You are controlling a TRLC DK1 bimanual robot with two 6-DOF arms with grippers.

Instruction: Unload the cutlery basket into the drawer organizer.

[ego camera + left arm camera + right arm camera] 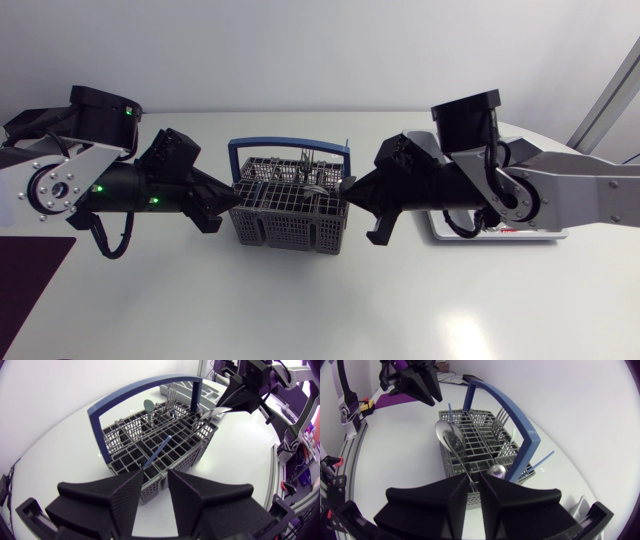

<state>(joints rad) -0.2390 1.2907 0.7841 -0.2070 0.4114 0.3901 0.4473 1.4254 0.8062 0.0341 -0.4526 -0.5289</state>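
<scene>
Right wrist view: right jaws pinch narrow on a spoon (449, 440) handle, long axis running left over the cutlery basket (290, 225); drawer organizer (530, 236) lies right, beneath that arm; left jaws part-open, empty, at the basket's left wall

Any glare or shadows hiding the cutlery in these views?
Head view: soft glare patch on the table, clear of the basket. Right wrist view: the spoon bowl mirrors its surroundings, outline plain. Left wrist view: even light, no harsh shadows.
</scene>
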